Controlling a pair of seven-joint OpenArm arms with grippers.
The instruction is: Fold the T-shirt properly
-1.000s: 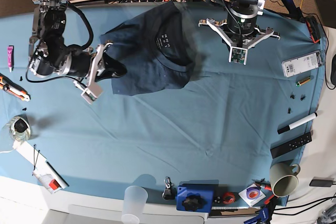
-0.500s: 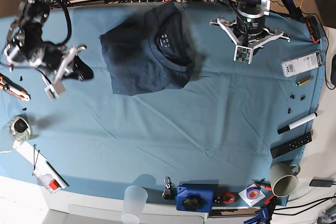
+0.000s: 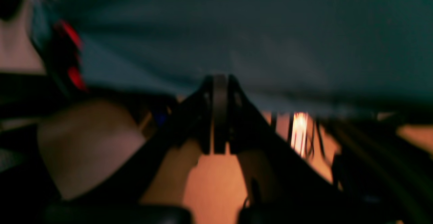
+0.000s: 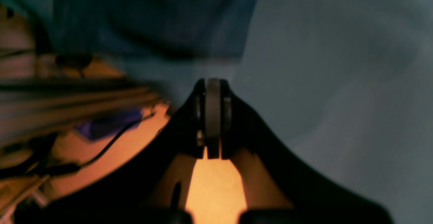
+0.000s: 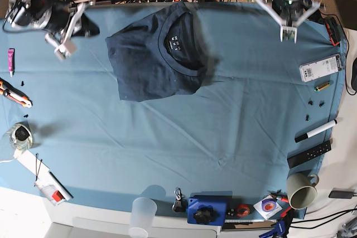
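1. Base view: the dark navy-blue cotton T-shirt [image 5: 159,54] lies in the upper middle of the picture as a small squarish bundle. Its round collar faces up, with the tiny white print inside showing. I think it lies flat like that because the folding is nearly done or done.
2. It rests on the light blue tablecloth [image 5: 195,137].
3. The left gripper [image 5: 290,18] is in the upper right corner. Its jaws are pressed together and hold nothing.
4. The right gripper [image 5: 67,23] is in the upper left corner. It is clenched too and empty.
5. Both grippers are well apart from the T-shirt, one on each side, near the far table edge. My guess is they are moving out of the way so the shirt lies free.
6. Both wrist views are blurry.
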